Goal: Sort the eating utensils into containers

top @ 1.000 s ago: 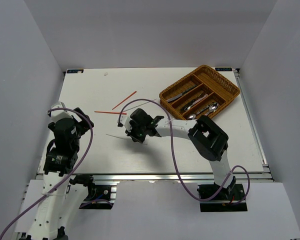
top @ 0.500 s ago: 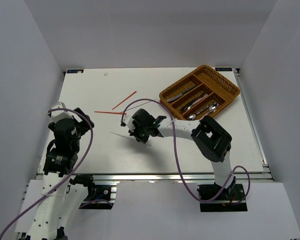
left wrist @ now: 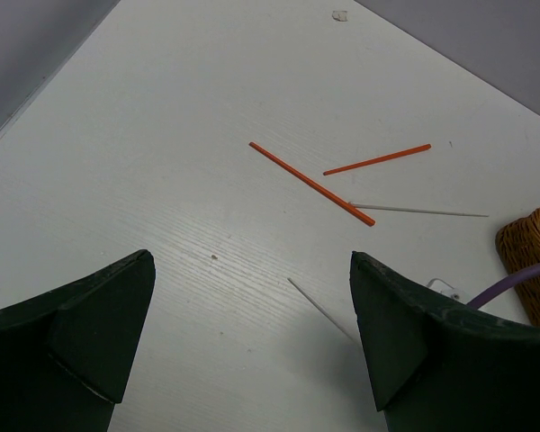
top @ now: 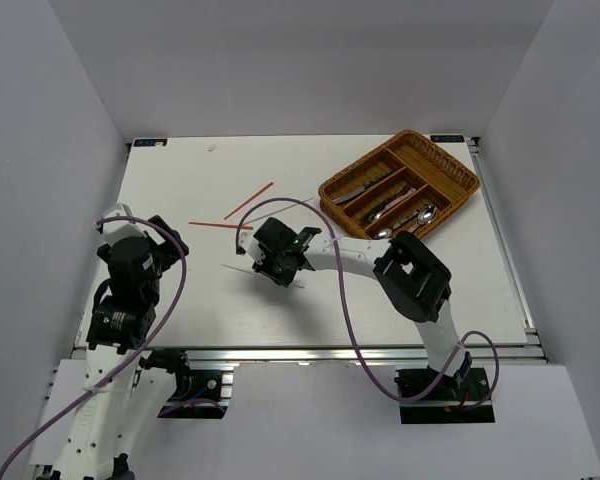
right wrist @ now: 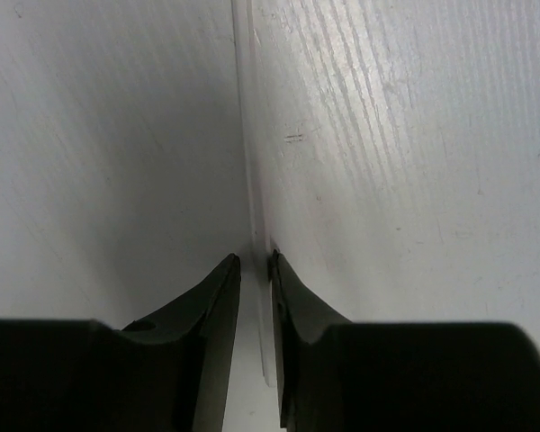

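Now | right gripper (right wrist: 252,263) closing around pale chopstick (right wrist: 244,135), which runs out ahead between its fingers | left gripper (left wrist: 252,263) spread wide, grasping nothing | red chopsticks (left wrist: 310,184) ahead of it | wicker tray (top: 435,150) well apart from both

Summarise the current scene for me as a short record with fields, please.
right gripper: closing around a pale chopstick, near the table centre
left gripper: open, holding nothing
loose on table: two red-orange chopsticks, plus a second pale chopstick
wicker tray: far right corner, silver cutlery lying in its compartments
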